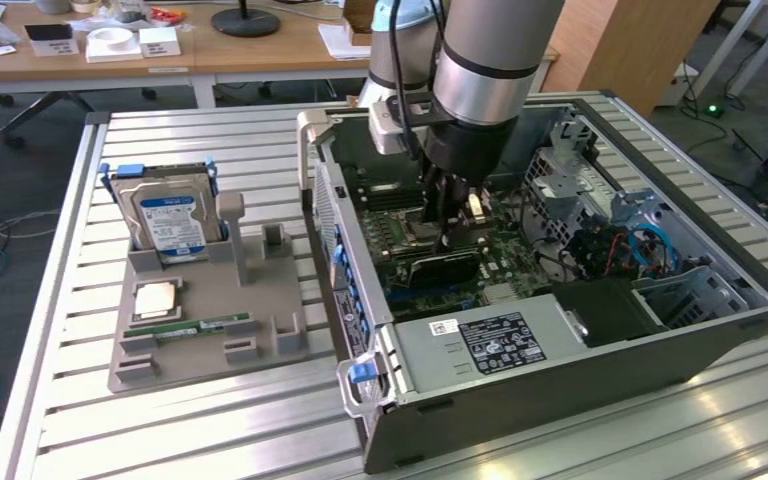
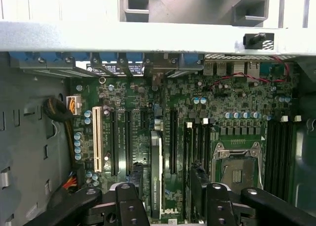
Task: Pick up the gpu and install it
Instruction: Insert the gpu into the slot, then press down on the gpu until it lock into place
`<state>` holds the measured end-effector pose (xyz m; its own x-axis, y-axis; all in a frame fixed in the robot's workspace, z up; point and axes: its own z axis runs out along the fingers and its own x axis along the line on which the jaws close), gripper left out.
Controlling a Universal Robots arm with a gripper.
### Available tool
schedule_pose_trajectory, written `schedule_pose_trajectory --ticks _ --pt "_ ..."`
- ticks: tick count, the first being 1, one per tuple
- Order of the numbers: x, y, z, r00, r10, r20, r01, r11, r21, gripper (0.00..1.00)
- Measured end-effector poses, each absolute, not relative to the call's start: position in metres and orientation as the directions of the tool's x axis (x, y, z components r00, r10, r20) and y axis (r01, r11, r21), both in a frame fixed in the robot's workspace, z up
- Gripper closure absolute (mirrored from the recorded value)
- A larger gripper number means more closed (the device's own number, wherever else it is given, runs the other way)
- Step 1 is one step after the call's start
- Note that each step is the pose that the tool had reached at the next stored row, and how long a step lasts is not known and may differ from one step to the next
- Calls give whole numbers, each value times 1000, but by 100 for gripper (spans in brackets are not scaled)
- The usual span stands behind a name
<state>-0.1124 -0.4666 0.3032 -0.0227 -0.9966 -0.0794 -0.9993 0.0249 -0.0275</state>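
Exterior view: we see the arm reaching down into the open PC case (image 1: 704, 330), which lies on its side on the slatted tabletop (image 1: 197, 420).
Hand: the hand (image 1: 454, 222) sits low over the motherboard (image 1: 404, 225), w/ fingers spread wide; nothing pinched between them as far as we can tell.
Wrist view: the hand (image 2: 170, 206) shows both black fingers (image 2: 129, 206) apart, one on each side of a card.
GPU: the gpu (image 2: 156, 174) stands edge-up in a slot on the board, between the fingers; in the exterior view we see it as a dark card (image 1: 440, 268) just below the hand.
Seating: card looks upright and in line w/ the slot, so we judge it's placed; whether it's fully pressed home we can't tell.
Parts tray: grey tray (image 1: 144, 360) on the exterior view's left carries the hard drive (image 1: 171, 222), a CPU (image 1: 157, 298) and a RAM stick (image 1: 204, 325); no gpu there.
Progress: we judge pick-up done, card delivered to the slot, grip let go.
Left: at most confirming the seat; CPU socket (image 2: 237, 167) sits empty, not part of this job.
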Motion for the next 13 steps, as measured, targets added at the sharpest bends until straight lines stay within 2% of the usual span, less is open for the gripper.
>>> schedule_pose_trajectory --ticks 13 --pt "-112 -467 303 -23 -997 -79 -999 25 -27 50"
